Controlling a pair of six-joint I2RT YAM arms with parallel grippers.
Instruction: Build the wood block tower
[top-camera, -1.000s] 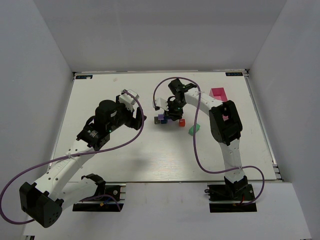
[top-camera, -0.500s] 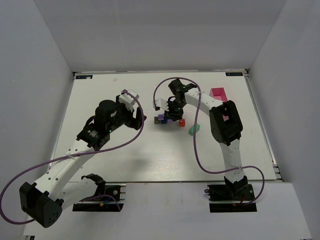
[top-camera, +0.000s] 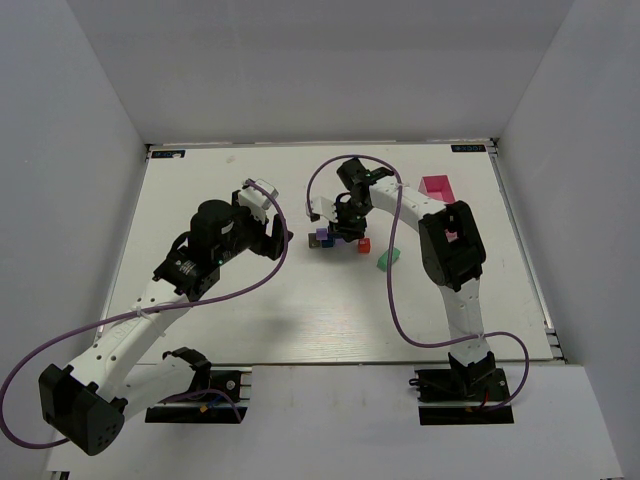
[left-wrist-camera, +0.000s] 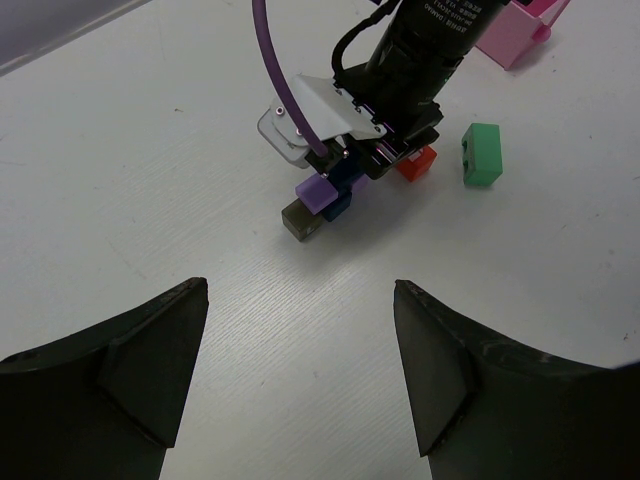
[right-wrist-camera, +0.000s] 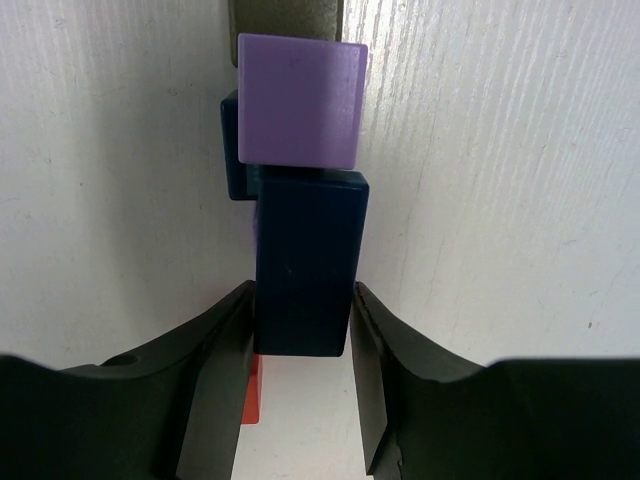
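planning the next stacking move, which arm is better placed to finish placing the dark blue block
Right. The right pincer sits tight on both sides of the dark blue block, just beside the purple block in the cluster. The left pincer hangs open, short of the blocks, holding nothing.

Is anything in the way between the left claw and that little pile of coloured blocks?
Only bare table lies between the open left gripper and the wood block tower. But the right gripper sits on the pile from its far side, shut on the dark blue block, so that side is taken.
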